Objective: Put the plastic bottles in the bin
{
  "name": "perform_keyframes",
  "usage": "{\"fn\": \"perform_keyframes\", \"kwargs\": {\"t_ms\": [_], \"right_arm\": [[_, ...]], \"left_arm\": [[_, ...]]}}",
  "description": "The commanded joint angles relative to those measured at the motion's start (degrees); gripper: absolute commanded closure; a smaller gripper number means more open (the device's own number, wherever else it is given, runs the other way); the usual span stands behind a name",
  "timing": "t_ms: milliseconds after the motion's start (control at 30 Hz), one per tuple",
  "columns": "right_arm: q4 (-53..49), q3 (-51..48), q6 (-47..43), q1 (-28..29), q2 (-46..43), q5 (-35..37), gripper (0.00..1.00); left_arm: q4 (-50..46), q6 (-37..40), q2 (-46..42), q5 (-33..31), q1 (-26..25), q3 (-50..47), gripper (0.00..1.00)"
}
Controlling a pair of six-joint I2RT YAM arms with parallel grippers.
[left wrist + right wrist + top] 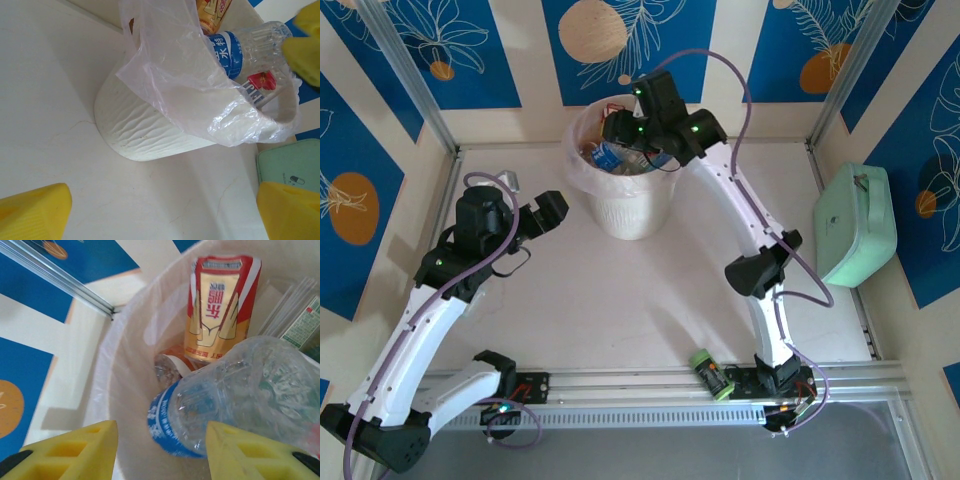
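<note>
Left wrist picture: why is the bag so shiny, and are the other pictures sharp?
Left wrist: light glints white off the crinkled bag liner; the yellow fingers at the bottom look sharp. Right wrist: the clear bottle is crisp. Top external: even light, soft shadows.

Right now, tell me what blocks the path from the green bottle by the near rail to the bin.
Nothing visible does: bare table lies between the green bottle and the bin.
</note>
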Motion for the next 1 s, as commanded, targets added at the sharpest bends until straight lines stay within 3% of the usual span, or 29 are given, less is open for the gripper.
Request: {"fn": "perform_keyframes", "kwargs": {"t_ms": [0, 167, 433, 967], "right_arm": [[-0.99, 0.94, -1.73, -0.61, 1.88, 1.42, 0.50], [-3.32, 1.65, -1.95, -2.00, 2.79, 5.80, 0.51], [-3.83, 2.35, -2.95, -3.20, 0.87, 6.87, 0.50], [-4.77, -0.25, -8.17, 2.04, -8.63, 13.47, 0.48]], "left_arm": [[-1.35, 0.79, -0.02, 0.33, 0.72, 1.34, 0.06], [-1.52, 0.71, 0.27, 0.94, 0.71, 0.99, 0.06], [-1.08, 0.38, 0.94, 1.61, 0.73, 1.33, 0.07], [-4.01, 4.40, 0.72, -2.72, 0.68, 5.51, 0.04]]}}
